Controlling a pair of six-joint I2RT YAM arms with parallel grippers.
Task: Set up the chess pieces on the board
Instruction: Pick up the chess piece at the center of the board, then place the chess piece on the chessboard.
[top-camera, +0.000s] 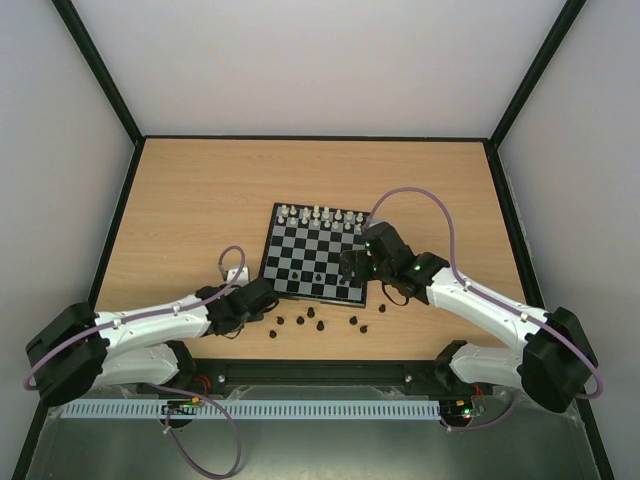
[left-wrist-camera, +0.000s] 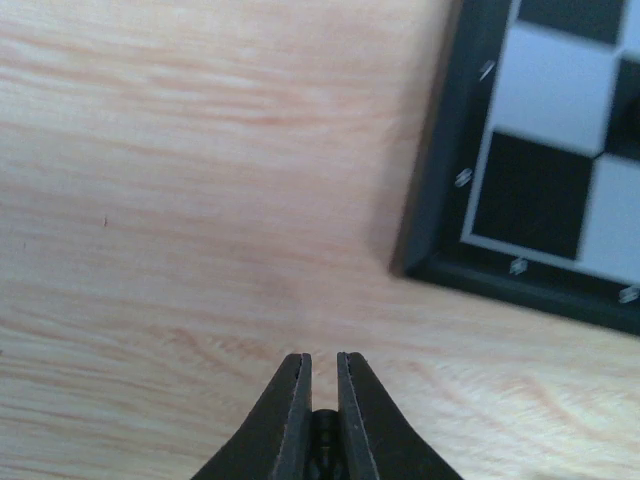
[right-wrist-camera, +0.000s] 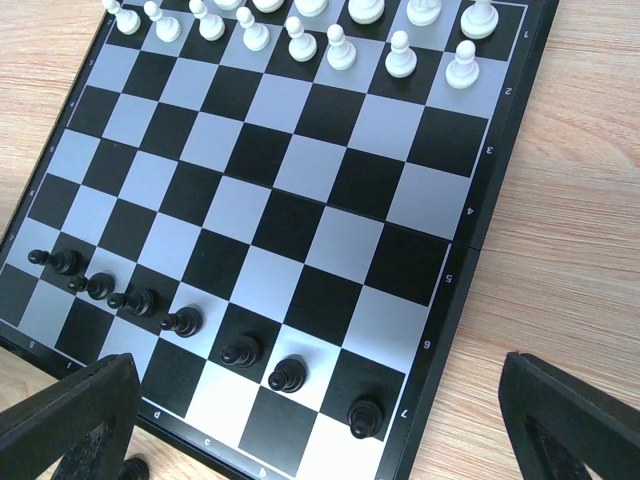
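The board (top-camera: 300, 240) lies mid-table, with white pieces along its far edge. Several black chess pieces (right-wrist-camera: 243, 351) stand in a row near the board's (right-wrist-camera: 330, 190) close edge. More black pieces (top-camera: 320, 325) lie loose on the wood in front of it. My left gripper (top-camera: 266, 300) sits by the board's near left corner (left-wrist-camera: 440, 200). In the left wrist view that gripper (left-wrist-camera: 323, 358) is shut on a small black piece (left-wrist-camera: 325, 425) held deep between its fingers. My right gripper (right-wrist-camera: 318, 365) hangs wide open over the board's near right part (top-camera: 352, 265), holding nothing.
White pawns (right-wrist-camera: 400, 52) and taller white pieces (top-camera: 318, 213) fill the far two rows. A raised black rim (top-camera: 120, 215) runs round the wooden table. One loose black piece (top-camera: 385, 307) lies just right of the board's near corner.
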